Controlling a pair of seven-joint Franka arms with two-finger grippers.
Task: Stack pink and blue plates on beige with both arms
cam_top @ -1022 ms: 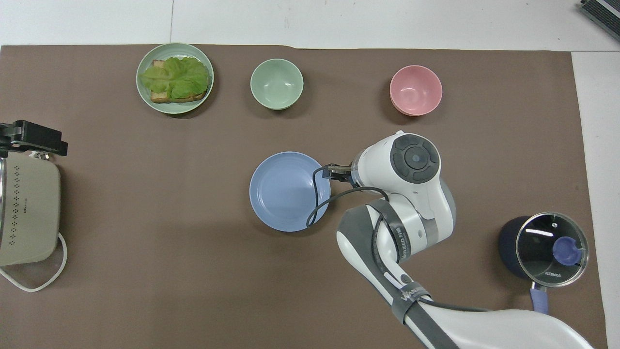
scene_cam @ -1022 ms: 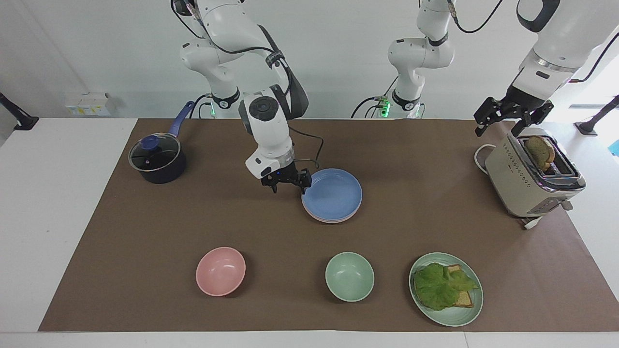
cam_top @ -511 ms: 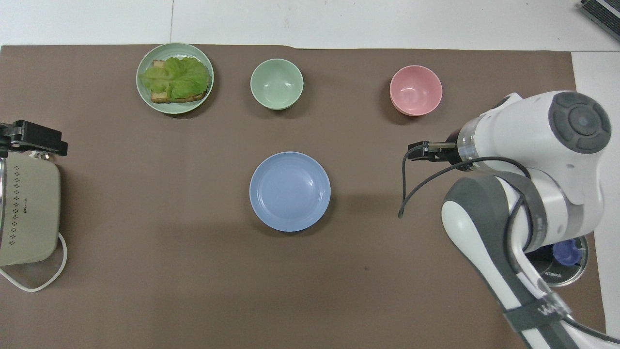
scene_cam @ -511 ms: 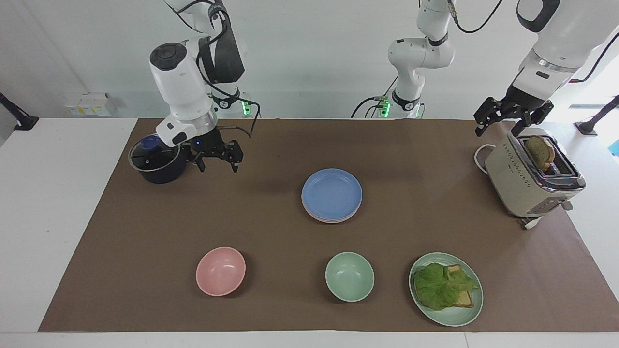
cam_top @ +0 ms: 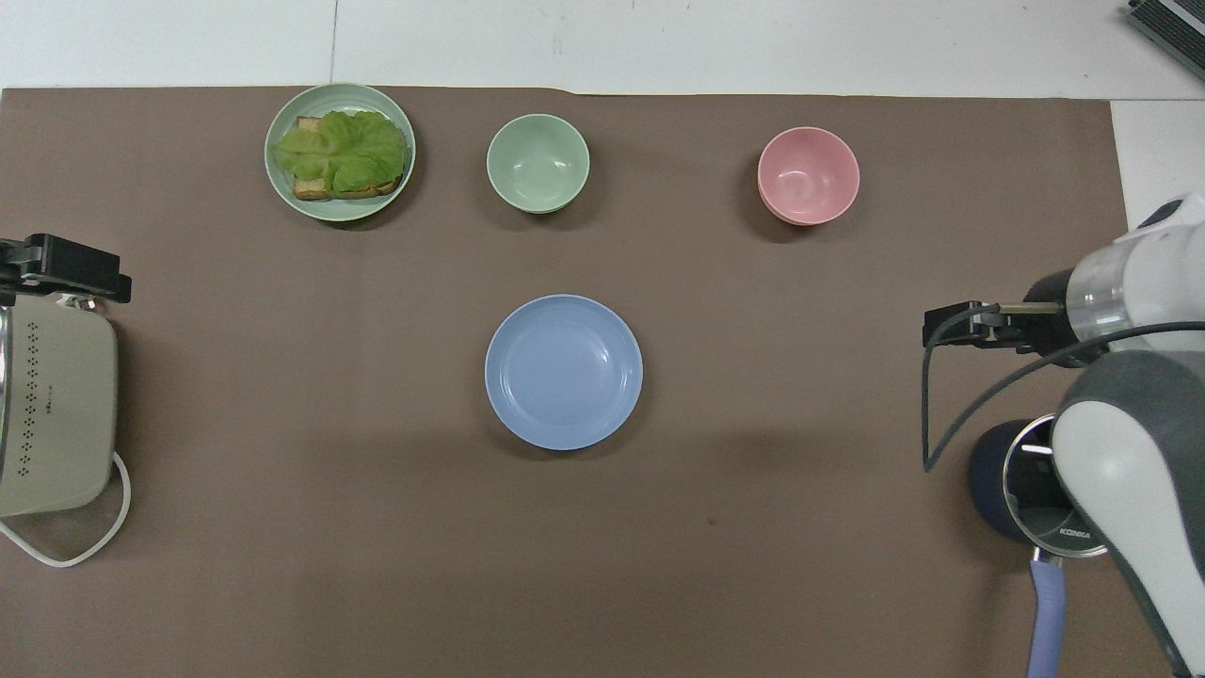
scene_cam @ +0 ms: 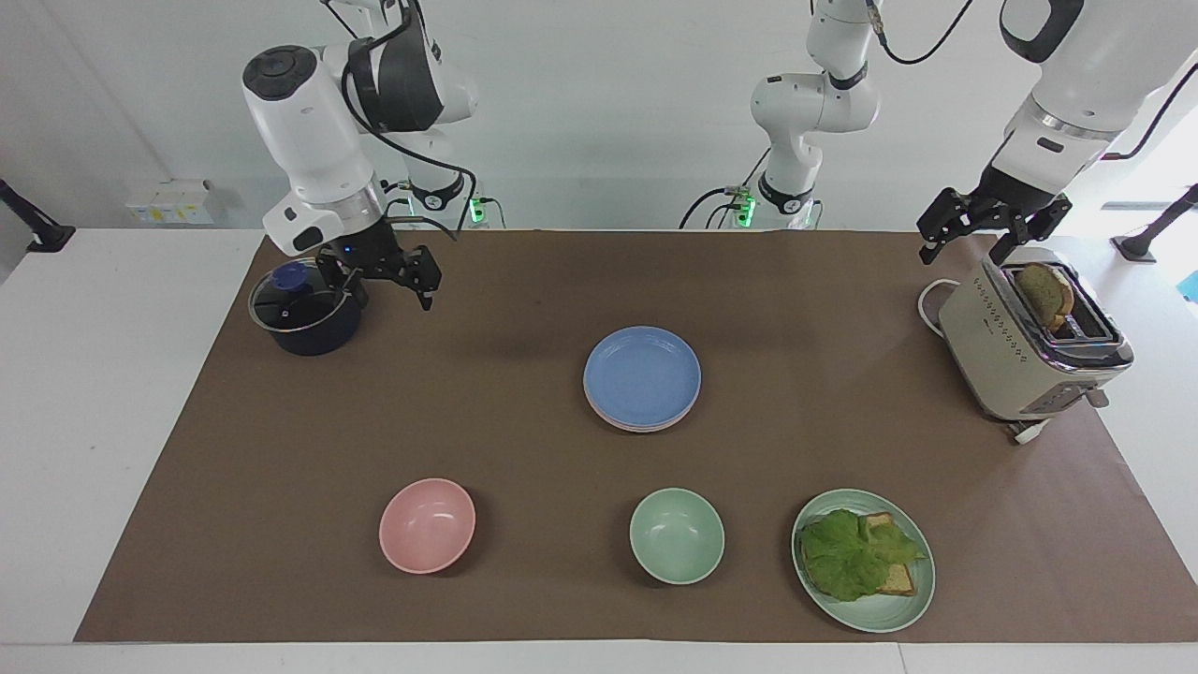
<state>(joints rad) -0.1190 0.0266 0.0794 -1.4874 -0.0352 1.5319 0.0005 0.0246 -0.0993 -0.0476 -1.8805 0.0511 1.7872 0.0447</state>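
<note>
The blue plate (scene_cam: 642, 374) sits on top of a stack in the middle of the brown mat (scene_cam: 524, 449) on the worktop; a pink plate's rim (scene_cam: 625, 424) shows just under it, and whether a beige plate lies below cannot be told. The right gripper (scene_cam: 386, 278) hangs empty, jaws spread, over the mat beside the lidded dark saucepan (scene_cam: 304, 309). The left gripper (scene_cam: 968, 228) waits, jaws spread and empty, above the beige toaster (scene_cam: 1011, 356) holding bread. Farther from the robots stand a pink bowl (scene_cam: 427, 524), a green bowl (scene_cam: 676, 535) and a green plate (scene_cam: 894, 613) with lettuce and bread.
</note>
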